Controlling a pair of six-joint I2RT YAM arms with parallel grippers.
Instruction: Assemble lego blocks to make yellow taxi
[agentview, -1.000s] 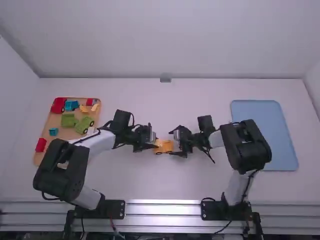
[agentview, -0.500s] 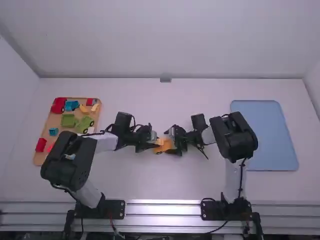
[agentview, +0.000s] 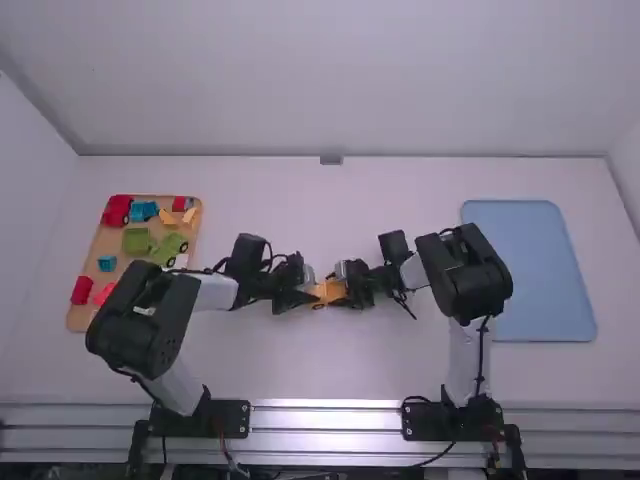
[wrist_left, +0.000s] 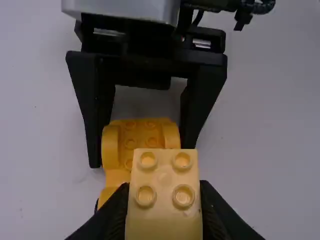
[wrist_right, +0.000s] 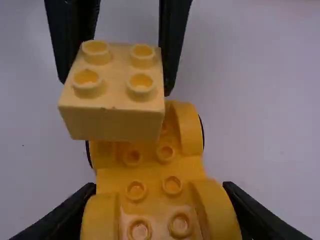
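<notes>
Yellow chassis (wrist_right: 154, 174) is mid-table at clock centre, right gripper at its three o'clock end, fingers still closing on its sides. Left gripper (wrist_left: 162, 202), fingers narrowed on pale yellow block (wrist_right: 111, 123), has it over the chassis, looks unseated. Early stage, I'd say: base and block brought together, press-on left. Small yellow pieces (agentview: 168, 217) on parts tray (agentview: 82, 318), nine o'clock, probably follow. Blue tray (agentview: 530, 270), three o'clock, likely for delivery.
</notes>
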